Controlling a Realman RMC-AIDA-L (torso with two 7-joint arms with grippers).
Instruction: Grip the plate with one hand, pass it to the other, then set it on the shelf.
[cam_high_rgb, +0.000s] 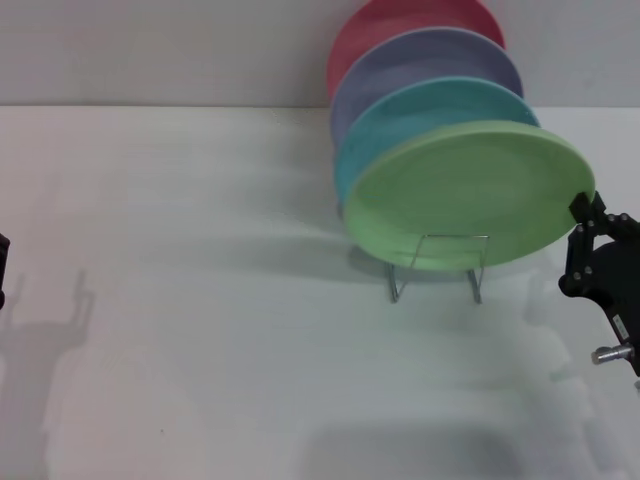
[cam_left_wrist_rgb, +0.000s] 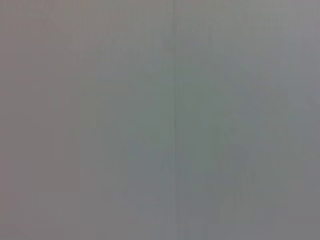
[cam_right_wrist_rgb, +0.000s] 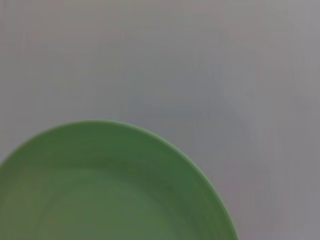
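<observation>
Leaning in the front slot of the wire rack (cam_high_rgb: 437, 268) near the table's far right edge, the light green plate (cam_high_rgb: 470, 195) is risking tipping out if the right gripper (cam_high_rgb: 590, 225), jaws shut, is nudging its rim.

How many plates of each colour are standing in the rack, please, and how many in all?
Light green plate: 1
Turquoise plate: 1
Lavender plate: 1
Pink-red plate: 1
Total: 4 plates in the wire rack.
</observation>
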